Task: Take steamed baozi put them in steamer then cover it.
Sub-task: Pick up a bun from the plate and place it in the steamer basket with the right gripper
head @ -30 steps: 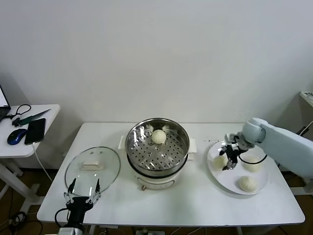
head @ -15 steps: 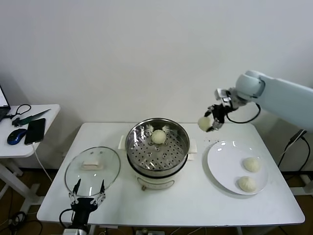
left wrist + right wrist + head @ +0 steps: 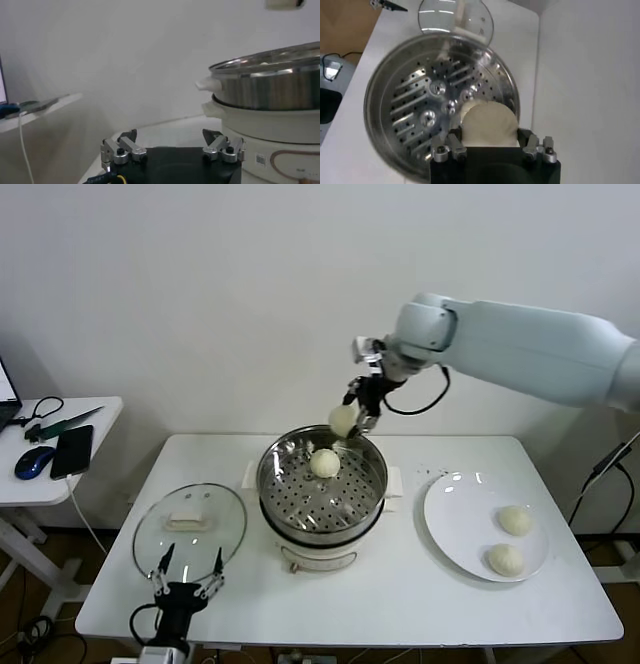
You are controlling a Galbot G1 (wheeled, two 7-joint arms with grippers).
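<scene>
My right gripper (image 3: 352,420) is shut on a cream-white baozi (image 3: 343,421) and holds it in the air above the far rim of the steel steamer (image 3: 322,486). In the right wrist view the held baozi (image 3: 489,124) sits between the fingers above the perforated tray (image 3: 420,110). One baozi (image 3: 323,463) lies on the tray at the back. Two baozi (image 3: 514,520) (image 3: 505,559) lie on the white plate (image 3: 458,524). The glass cover (image 3: 189,531) lies flat on the table left of the steamer. My left gripper (image 3: 187,587) is open and empty at the table's front edge, just in front of the cover.
A side table (image 3: 25,474) at the far left holds a phone (image 3: 72,450), a mouse (image 3: 34,461) and cables. The wall stands close behind the steamer. In the left wrist view the steamer's side (image 3: 270,95) rises just beyond the left gripper (image 3: 172,145).
My right gripper lifted a baozi off the plate and carried it left to above the steamer's far rim. The left gripper shifted slightly right along the front edge.
</scene>
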